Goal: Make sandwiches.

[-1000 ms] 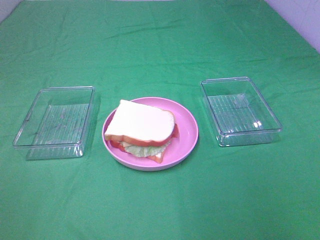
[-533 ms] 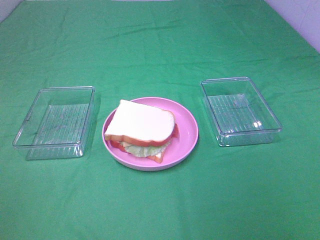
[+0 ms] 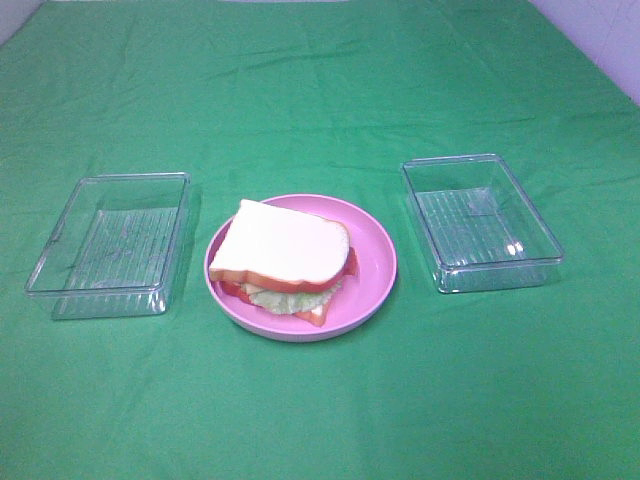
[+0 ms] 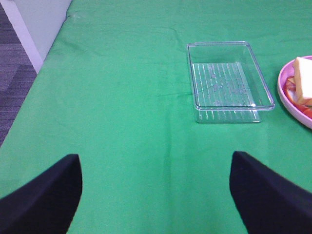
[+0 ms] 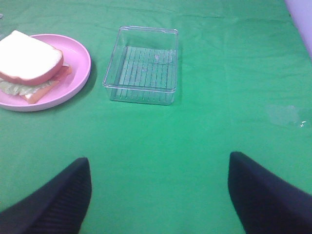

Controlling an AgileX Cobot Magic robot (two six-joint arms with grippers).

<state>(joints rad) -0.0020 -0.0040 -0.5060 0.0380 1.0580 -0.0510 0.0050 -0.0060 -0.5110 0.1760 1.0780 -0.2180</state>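
A stacked sandwich (image 3: 283, 258) lies on a round pink plate (image 3: 375, 262) in the middle of the green cloth: white bread on top, red strips and green lettuce showing at its edge, another slice below. The right wrist view shows the sandwich (image 5: 29, 63) too; in the left wrist view only a corner of the sandwich (image 4: 303, 80) shows. Neither arm appears in the high view. My left gripper (image 4: 156, 192) is open over bare cloth, well short of the left tray. My right gripper (image 5: 158, 192) is open too, nothing between its fingers, short of the right tray.
A clear plastic tray (image 3: 112, 243) stands left of the plate and another clear tray (image 3: 480, 220) right of it; both hold nothing. The table's left edge and grey floor (image 4: 14, 73) show in the left wrist view.
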